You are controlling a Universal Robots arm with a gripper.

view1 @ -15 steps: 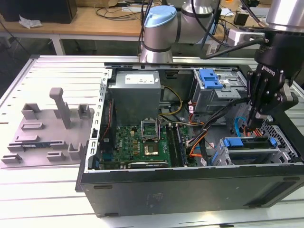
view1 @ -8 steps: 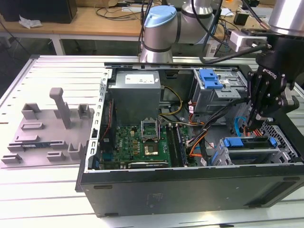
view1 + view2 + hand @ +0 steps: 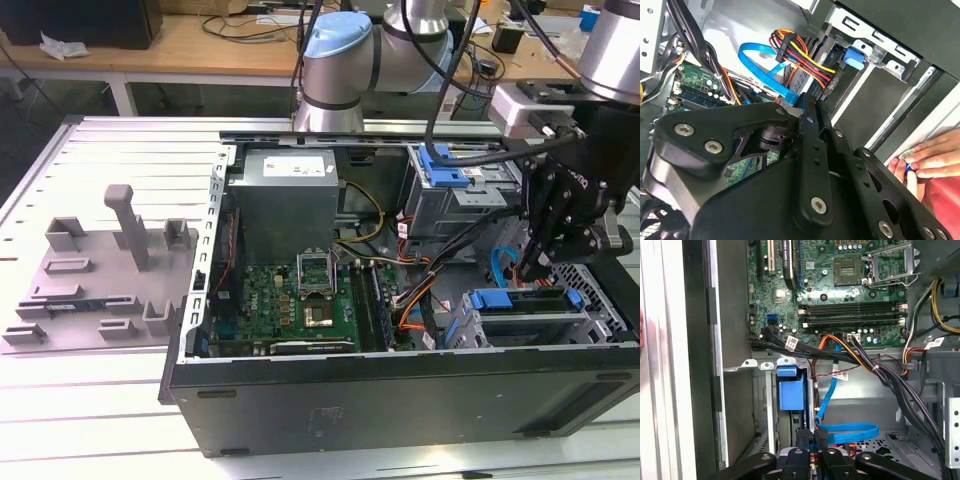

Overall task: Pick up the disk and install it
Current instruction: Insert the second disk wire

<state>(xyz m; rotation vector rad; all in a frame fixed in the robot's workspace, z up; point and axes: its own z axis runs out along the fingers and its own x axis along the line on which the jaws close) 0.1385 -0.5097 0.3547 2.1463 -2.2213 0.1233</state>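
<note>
The open computer case (image 3: 400, 400) lies on the table (image 3: 90, 420), with a plastic stand (image 3: 100, 270) just beside it on the exterior view's left. Inside, the circuit board (image 3: 290, 300) sits in the middle, the power box (image 3: 285, 195) behind it. Drive cages (image 3: 460, 190) line the exterior view's right, and there the gripper (image 3: 530, 262) hangs above the drive bay (image 3: 530, 315), cables (image 3: 420, 290) between board and bay.

Robotics lab: slotted aluminium table (image 3: 60, 420); opened computer case (image 3: 400, 390) (cluttered wooden benches (image 3: 200, 50) behind)
</note>
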